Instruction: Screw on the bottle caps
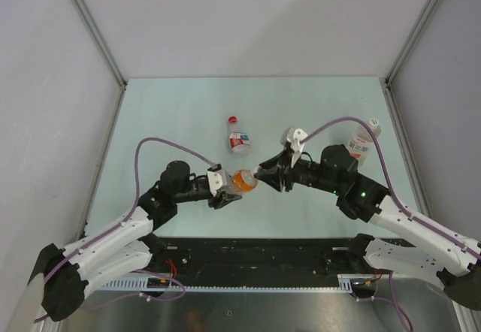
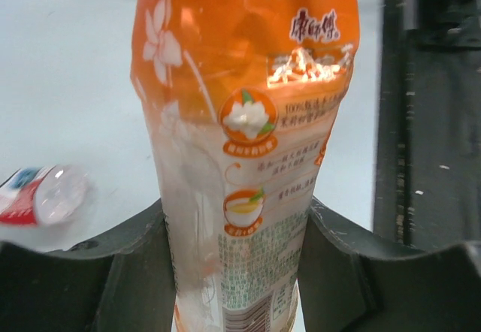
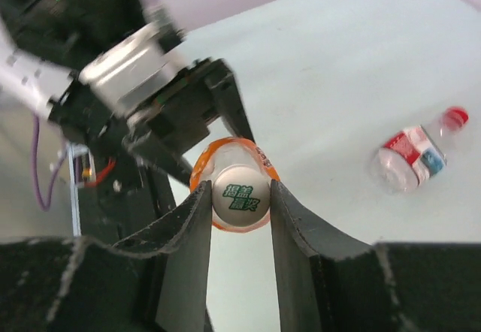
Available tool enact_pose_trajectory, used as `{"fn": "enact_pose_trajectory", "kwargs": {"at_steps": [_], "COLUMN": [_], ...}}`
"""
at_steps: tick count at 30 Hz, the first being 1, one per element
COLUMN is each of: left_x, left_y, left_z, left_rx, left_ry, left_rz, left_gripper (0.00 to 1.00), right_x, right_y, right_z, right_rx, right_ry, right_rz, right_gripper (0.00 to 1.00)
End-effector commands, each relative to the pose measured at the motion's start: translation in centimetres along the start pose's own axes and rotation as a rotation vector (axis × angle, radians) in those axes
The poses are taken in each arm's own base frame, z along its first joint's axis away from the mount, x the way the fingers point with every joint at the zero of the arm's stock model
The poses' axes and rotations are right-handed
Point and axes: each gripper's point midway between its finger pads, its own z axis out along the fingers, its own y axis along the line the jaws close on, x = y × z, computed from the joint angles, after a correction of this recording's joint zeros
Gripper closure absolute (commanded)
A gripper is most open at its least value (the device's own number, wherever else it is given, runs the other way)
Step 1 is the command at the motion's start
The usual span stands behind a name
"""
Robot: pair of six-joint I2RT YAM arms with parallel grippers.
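- Working on the orange bottle (image 2: 240,122), lifted off the desk (image 1: 188,107) above its near middle and lying roughly level between the two arms.
- Clamped around that bottle's body with the left claw (image 2: 237,272), closed down to the bottle's width.
- Pinched on the white cap (image 3: 240,193) with the right claw (image 3: 239,213), narrow, right at the bottle's mouth.
- Cannot tell how far down the thread; judged as mid-screwing, not finished.
- Counted as done, by the look of it: the red-and-white bottle (image 1: 239,140), lying on the desk just beyond the claws, with the red cap (image 1: 232,119) on its neck.
- Probably done too: the white-label bottle (image 1: 361,146) at the desk's far right edge, beside the right arm, with a second white cap (image 1: 373,125) at its top. Too small to tell whether seated tight.
- Left to do, on this reading: turning this one cap home, then setting the orange bottle down.
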Motion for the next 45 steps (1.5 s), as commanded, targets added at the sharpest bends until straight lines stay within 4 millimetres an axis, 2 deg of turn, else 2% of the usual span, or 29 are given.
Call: {"fn": "enact_pose_trajectory", "kwargs": {"at_steps": [1, 5, 9, 12, 14, 18, 20, 22, 24, 25, 27, 30, 34, 37, 40, 43, 45], "left_x": [-8.8, -8.7, -7.6, -6.4, -5.6, -4.4, -3.7, -3.1, -2.9, -2.8, -2.8, -2.9, -3.3, -3.4, -3.1, -1.9, -1.5], "left_y": [6.6, 9.1, 10.6, 11.0, 10.8, 9.9, 9.4, 9.0, 8.4, 8.0, 7.2, 6.0, 4.2, 2.5, -0.2, -2.9, -3.4], "left_z": [-0.6, -0.2, 0.2, 0.4, 0.7, 1.1, 1.2, 1.3, 1.3, 1.4, 1.3, 1.4, 1.6, 1.8, 2.2, 2.4, 2.5], "left_rx": [-0.394, -0.564, -0.675, -0.714, -0.708, -0.669, -0.646, -0.632, -0.607, -0.587, -0.55, -0.488, -0.387, -0.288, -0.123, 0.043, 0.077], "left_ry": [-0.134, -0.088, -0.059, -0.025, -0.01, -0.001, 0.005, 0.009, 0.002, -0.005, -0.021, -0.045, -0.08, -0.096, -0.084, -0.041, -0.025], "left_rz": [0.161, 0.142, 0.108, 0.094, 0.085, 0.065, 0.062, 0.051, 0.043, 0.042, 0.041, 0.048, 0.063, 0.085, 0.12, 0.145, 0.139], "left_gripper": [1.0, 1.0, 1.0, 1.0, 1.0, 1.0, 1.0, 1.0, 1.0, 1.0, 1.0, 1.0, 1.0, 1.0, 1.0, 0.99, 0.99], "right_x": [4.8, 7.2, 8.9, 8.7, 7.7, 4.5, 2.7, 1.1, -0.5, -1.3, -2.6, -3.5, -3.8, -2.5, -0.8, -0.1, -0.1], "right_y": [-2.3, -5.0, -7.4, -8.5, -8.7, -8.8, -8.8, -8.6, -7.9, -7.5, -6.4, -5.1, -2.3, 0.3, 2.5, 3.6, 3.9], "right_z": [2.3, 3.6, 4.1, 3.8, 3.8, 3.4, 2.8, 2.0, 1.1, 0.4, -0.8, -2.8, -4.7, -5.5, -6.2, -6.8, -7.0], "right_rx": [0.244, 0.462, 0.632, 0.692, 0.681, 0.611, 0.567, 0.517, 0.436, 0.395, 0.298, 0.197, 0.033, -0.125, -0.268, -0.33, -0.338], "right_ry": [0.115, 0.11, 0.075, 0.043, 0.009, -0.067, -0.096, -0.114, -0.125, -0.133, -0.134, -0.129, -0.155, -0.146, -0.122, -0.117, -0.12], "right_rz": [0.501, 0.771, 0.909, 0.93, 0.913, 0.816, 0.752, 0.681, 0.609, 0.565, 0.429, 0.169, -0.062, -0.208, -0.326, -0.383, -0.399], "right_gripper": [1.0, 1.0, 1.0, 1.0, 1.0, 0.81, 0.62, 0.38, 0.13, 0.07, 0.02, 0.01, 0.01, 0.01, 0.04, 0.08, 0.09]}}
